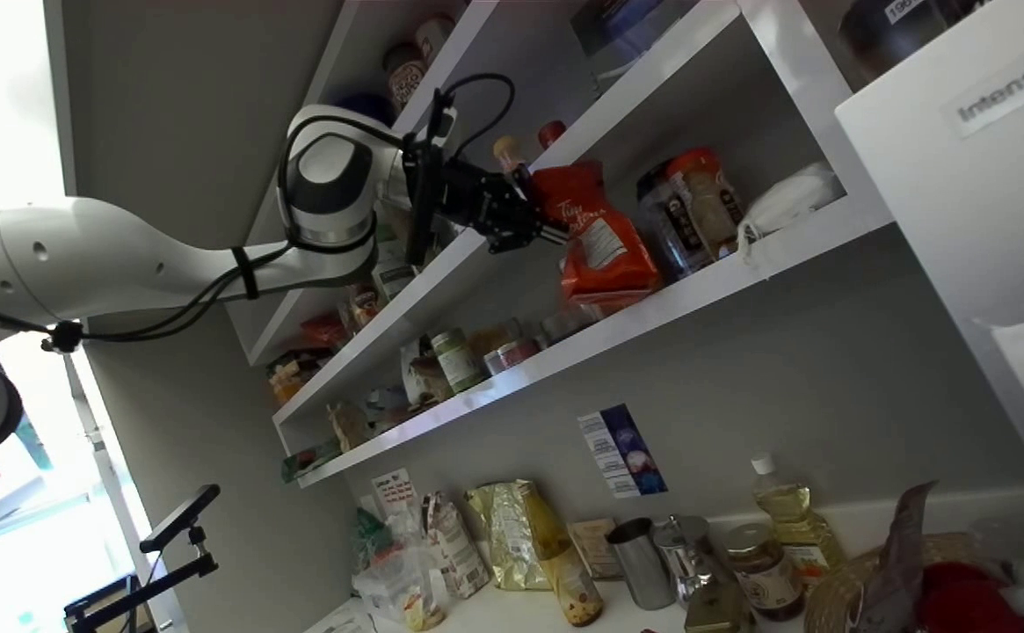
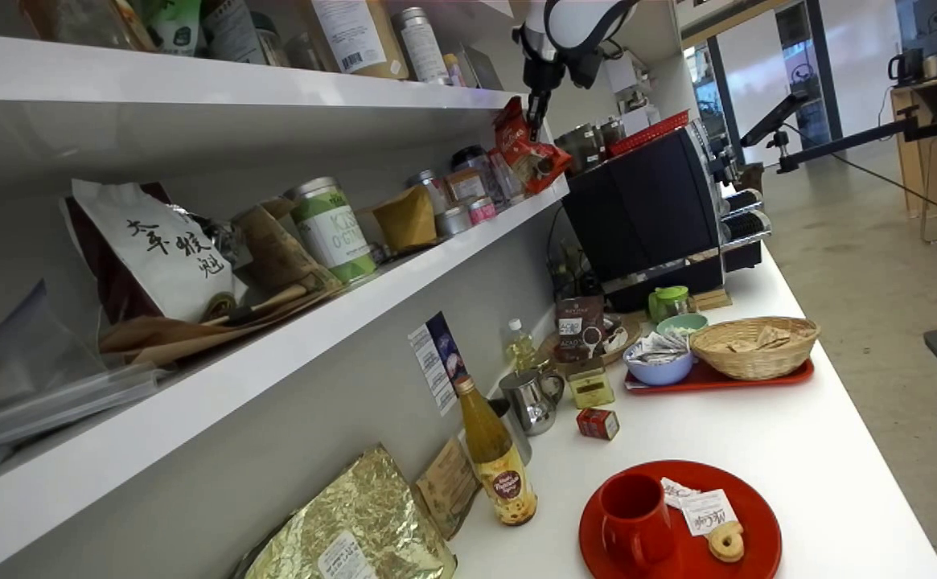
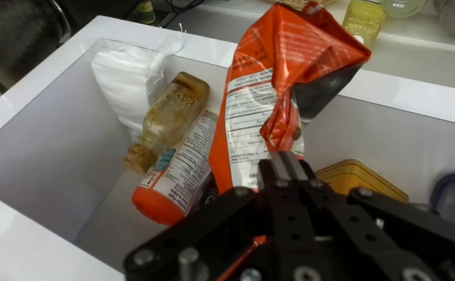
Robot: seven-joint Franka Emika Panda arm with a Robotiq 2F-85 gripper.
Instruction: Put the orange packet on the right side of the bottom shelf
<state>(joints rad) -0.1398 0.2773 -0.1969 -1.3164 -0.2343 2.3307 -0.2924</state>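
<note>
The orange packet (image 1: 604, 246) is red-orange and glossy with a pale printed patch. It also shows in an exterior view (image 2: 547, 166) and the wrist view (image 3: 247, 58). It stands tilted at the right part of the bottom shelf (image 1: 476, 397), whose front edge also shows in an exterior view (image 2: 291, 342) and the wrist view (image 3: 414, 91). My gripper (image 1: 555, 231) is beside the packet; its fingertips (image 3: 288, 160) are close together on a crumpled fold of it. The gripper also shows in an exterior view (image 2: 534, 133). I cannot tell whether the packet's base touches the board.
A jar with an orange lid (image 1: 705, 198) and a white bag (image 1: 788, 202) stand right of the packet. A corked bottle (image 3: 174, 113) lies between them. Small jars (image 1: 512, 353) stand left. A higher white board (image 1: 652, 79) runs above. A black machine (image 2: 645, 201) stands beyond the shelf end.
</note>
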